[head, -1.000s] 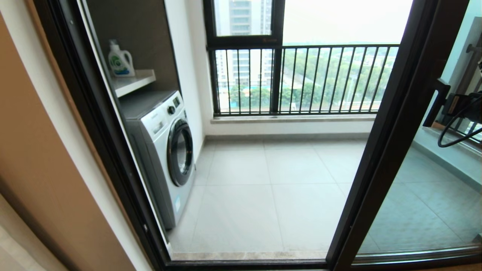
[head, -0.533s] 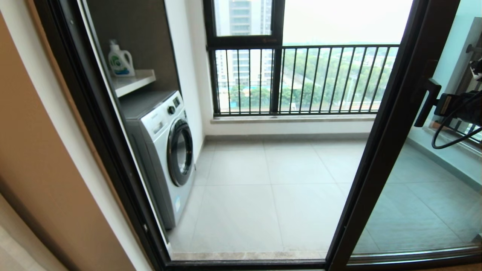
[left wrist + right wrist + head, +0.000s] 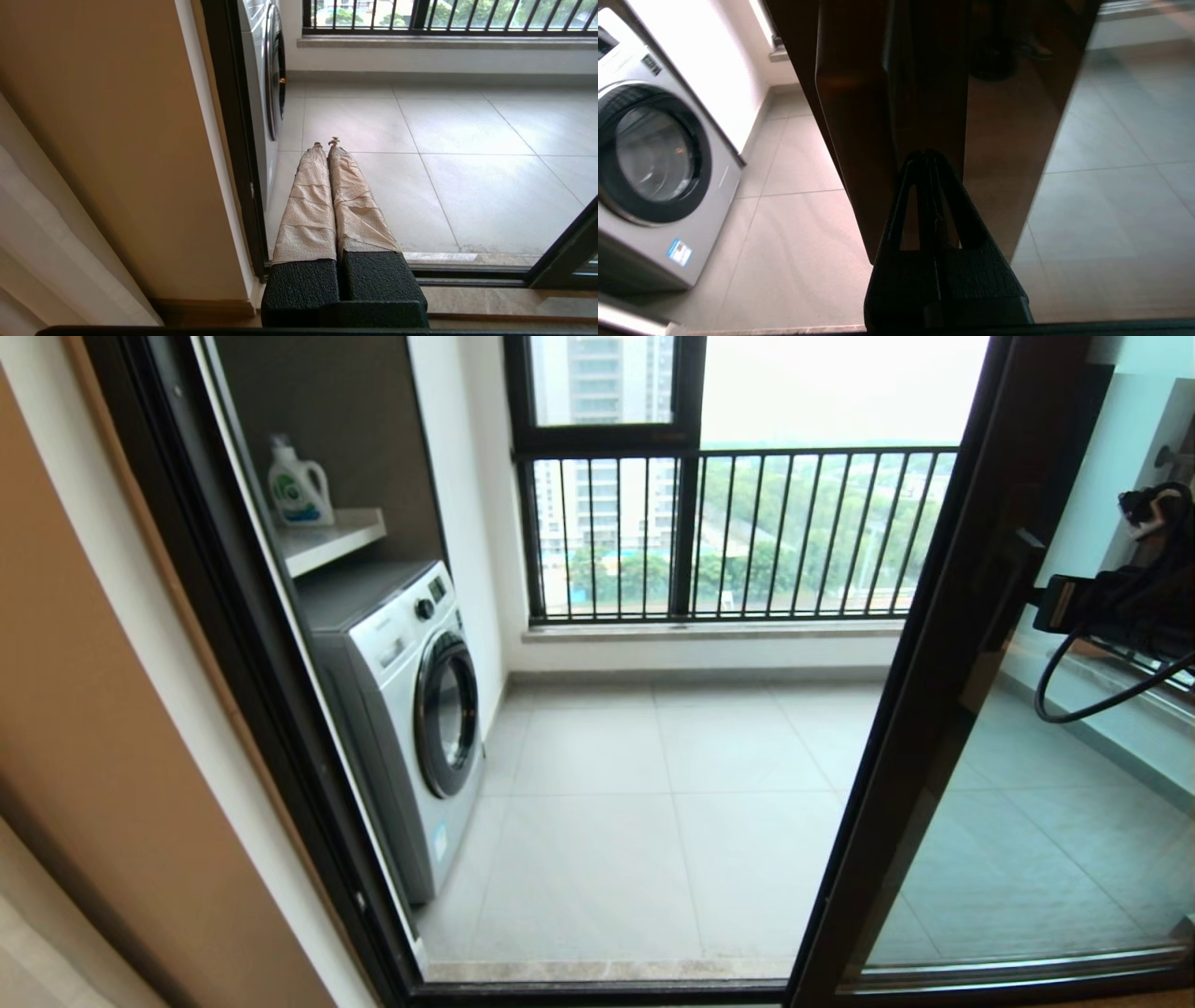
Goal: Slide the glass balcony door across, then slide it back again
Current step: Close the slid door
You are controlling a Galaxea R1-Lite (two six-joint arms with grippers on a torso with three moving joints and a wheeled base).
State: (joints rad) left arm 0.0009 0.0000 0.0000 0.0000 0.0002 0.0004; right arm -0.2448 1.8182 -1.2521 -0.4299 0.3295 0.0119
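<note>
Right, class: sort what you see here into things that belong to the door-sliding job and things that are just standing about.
Belongs to the job:
- glass balcony door
- right gripper, shut, at the door's stile

Just there:
- washing machine
- detergent bottle on the shelf
- window railing
- left gripper, shut, idle

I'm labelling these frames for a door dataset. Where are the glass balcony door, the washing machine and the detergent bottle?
glass balcony door (image 3: 943, 691), head view, on its dark frame stile.
washing machine (image 3: 446, 714), head view, on the round door window.
detergent bottle (image 3: 297, 490), head view, on its label.
</note>
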